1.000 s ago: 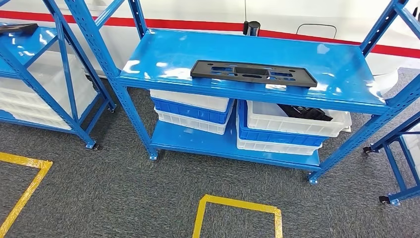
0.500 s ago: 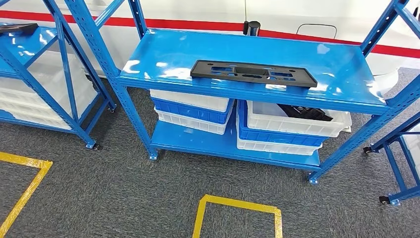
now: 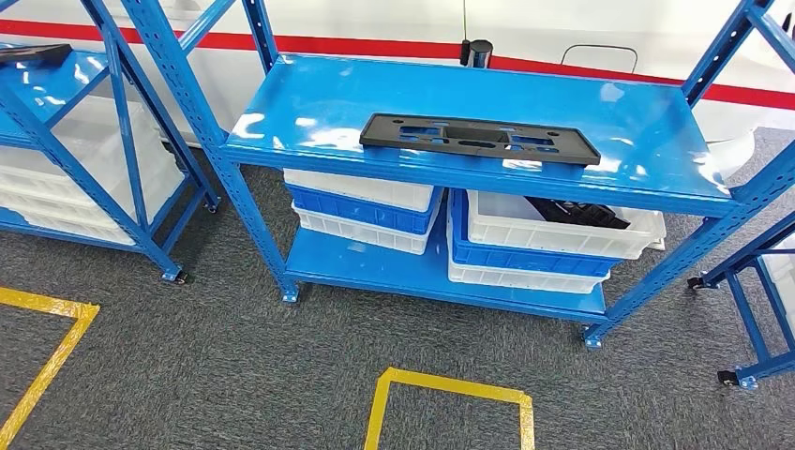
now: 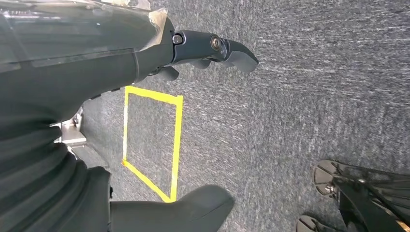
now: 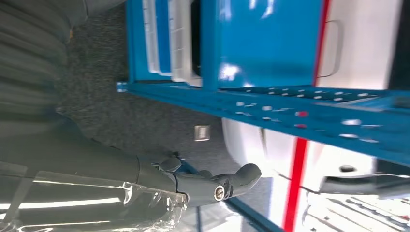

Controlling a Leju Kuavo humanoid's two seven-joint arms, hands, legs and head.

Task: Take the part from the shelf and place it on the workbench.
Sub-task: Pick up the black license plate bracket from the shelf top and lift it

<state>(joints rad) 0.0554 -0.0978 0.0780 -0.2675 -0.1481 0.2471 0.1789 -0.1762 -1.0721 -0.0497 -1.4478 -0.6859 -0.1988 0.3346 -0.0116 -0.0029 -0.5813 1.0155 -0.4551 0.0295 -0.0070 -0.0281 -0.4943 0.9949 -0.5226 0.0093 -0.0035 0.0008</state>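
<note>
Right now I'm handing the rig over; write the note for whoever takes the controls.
Left robot hand: holds nothing, fingers loosely apart, hanging over the grey carpet.
Right robot hand: holds nothing, hanging beside the blue shelf.
Black part: lies flat near the front edge of the shelf's top level, untouched.
Done: nothing yet; the robot stands facing the shelf.
Left: reach, grip the part, carry it to the workbench, set it down.

Blue shelf (image 3: 309, 94) — flat black part (image 3: 479, 138) on top, apparently slotted.
</note>
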